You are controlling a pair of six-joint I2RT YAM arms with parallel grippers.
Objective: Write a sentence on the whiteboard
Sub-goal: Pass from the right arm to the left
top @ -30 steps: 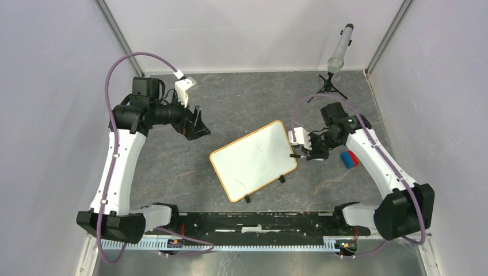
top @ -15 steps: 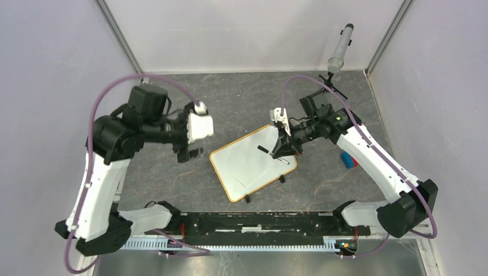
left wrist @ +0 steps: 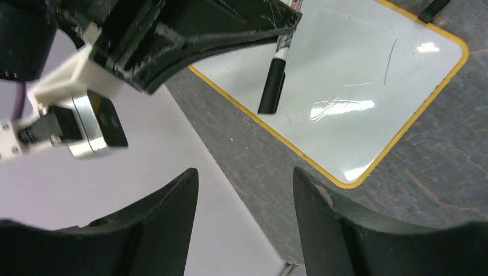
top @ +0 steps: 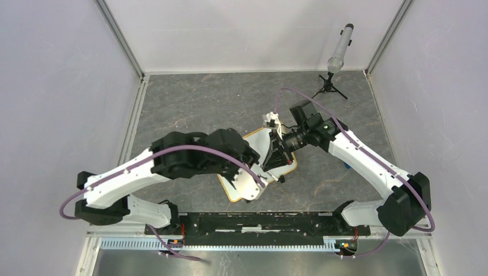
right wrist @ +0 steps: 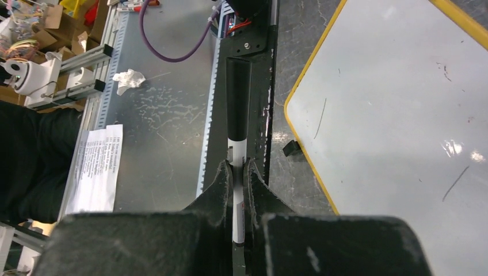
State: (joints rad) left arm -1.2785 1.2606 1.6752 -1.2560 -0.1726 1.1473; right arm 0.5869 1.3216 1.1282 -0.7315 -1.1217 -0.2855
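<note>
Grey mottled tabletop (top: 190,115), closed in by plain white walls (top: 247,34), is shown from above. The whiteboard (right wrist: 391,115) is laid flat on it near the middle, a little toward 6 o'clock, turned askew with one corner toward 12 o'clock. One board is counted, one marker (right wrist: 237,144), and one grey cylinder (top: 339,49) on a small black tripod (top: 328,87) at 1 o'clock. Of the board's black feet, two feet are made out in the top view. The right gripper (right wrist: 237,172) is closed tight on the white barrel of the marker, whose black end is pointed out over the board. That end is not touching the face. The left gripper (left wrist: 244,178) is spread wide with nothing between its fingers and is held above the board's 7 o'clock side, close beside the right gripper. A few thin stray strokes are seen on the board, but no words. The board is judged to be light and stiff, with a glossy face that is likely slippery, so it may be pushed along the table under pen pressure. A hold is best taken on the yellow frame, at a corner or long edge away from the writing area, and not on the white face.
</note>
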